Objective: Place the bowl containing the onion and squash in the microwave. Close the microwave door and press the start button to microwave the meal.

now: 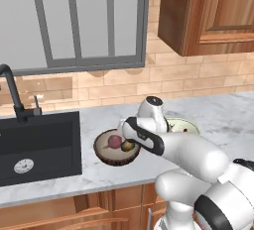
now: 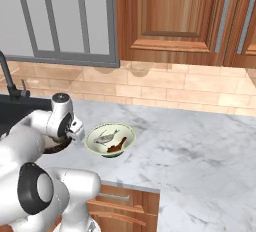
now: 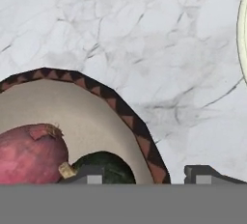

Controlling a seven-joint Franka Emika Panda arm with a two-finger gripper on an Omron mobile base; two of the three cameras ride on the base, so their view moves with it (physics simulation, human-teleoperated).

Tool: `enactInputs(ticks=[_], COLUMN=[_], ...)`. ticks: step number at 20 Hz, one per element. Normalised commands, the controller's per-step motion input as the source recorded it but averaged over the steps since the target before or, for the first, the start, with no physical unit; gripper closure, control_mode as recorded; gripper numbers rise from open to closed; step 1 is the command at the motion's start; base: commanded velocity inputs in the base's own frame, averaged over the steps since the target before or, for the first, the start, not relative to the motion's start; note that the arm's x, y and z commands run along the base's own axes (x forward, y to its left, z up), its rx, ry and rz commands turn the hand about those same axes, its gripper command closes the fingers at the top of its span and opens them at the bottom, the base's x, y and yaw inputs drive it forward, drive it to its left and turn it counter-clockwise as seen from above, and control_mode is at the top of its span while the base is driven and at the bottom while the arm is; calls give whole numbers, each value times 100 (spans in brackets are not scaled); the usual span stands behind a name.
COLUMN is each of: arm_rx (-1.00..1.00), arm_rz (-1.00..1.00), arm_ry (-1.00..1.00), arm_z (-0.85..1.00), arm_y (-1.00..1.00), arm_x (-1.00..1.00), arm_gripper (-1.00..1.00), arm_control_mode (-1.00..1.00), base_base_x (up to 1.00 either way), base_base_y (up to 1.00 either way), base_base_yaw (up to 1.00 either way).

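I can read no text, label, brand, number or sign anywhere on what I see around my fingers here.

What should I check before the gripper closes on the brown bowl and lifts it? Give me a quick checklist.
1. Onion and squash inside the brown bowl: ok.
2. Fingertips straddling the bowl's rim, one inside and one outside: ok.
3. Gripper clamped on the rim: not ok, a gap shows between the tips.
4. Cream-green bowl apart from the brown bowl: ok.
5. Bowl standing flat on the marble counter: ok.
6. Microwave door open and ready: cannot tell.
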Motion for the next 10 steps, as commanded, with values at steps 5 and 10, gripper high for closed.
enactInputs(ticks=[5, 10], arm_rx=[0, 0], arm_rz=[0, 0], arm_ry=[0, -5], arm_z=[-50, -11], arm_y=[8, 0], arm_x=[0, 3], arm_gripper=[-100, -100], arm_control_mode=[-100, -100], base_base_x=[0, 0], base_base_y=[0, 0], base_base_yaw=[0, 0])
